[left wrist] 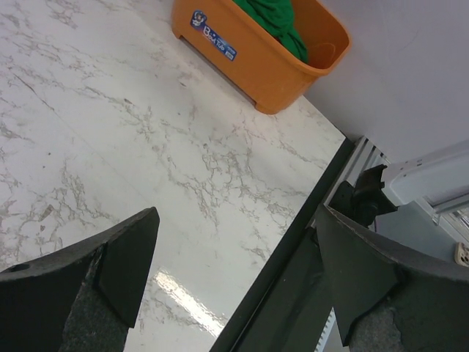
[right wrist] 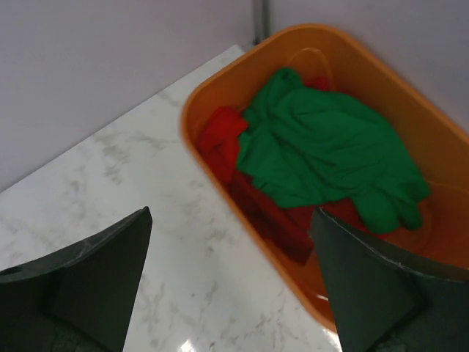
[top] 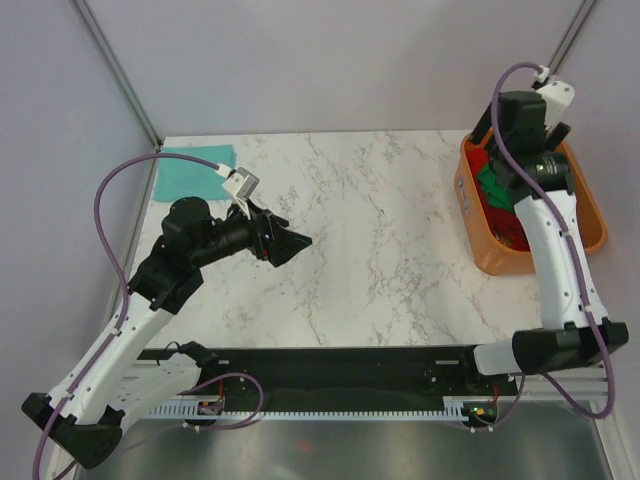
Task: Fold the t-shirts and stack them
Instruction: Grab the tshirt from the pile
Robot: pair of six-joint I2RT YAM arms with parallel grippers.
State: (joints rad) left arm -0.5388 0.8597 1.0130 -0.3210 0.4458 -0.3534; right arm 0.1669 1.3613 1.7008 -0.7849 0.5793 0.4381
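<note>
A dark green t-shirt (right wrist: 322,150) lies crumpled on top of dark red t-shirts (right wrist: 220,139) inside the orange tub (right wrist: 220,95) at the table's right edge. The green shirt also shows in the top view (top: 492,184) and the left wrist view (left wrist: 275,20). A folded pale teal t-shirt (top: 192,168) lies at the far left corner. My right gripper (right wrist: 231,279) is open and empty, hovering above the tub's far-left part. My left gripper (top: 290,246) is open and empty above the left-middle of the table, pointing right.
The white marble table (top: 380,250) lies between the arms. The tub (top: 500,255) stands against the right edge. A black rail (top: 330,365) runs along the near edge. Grey walls close the back and sides.
</note>
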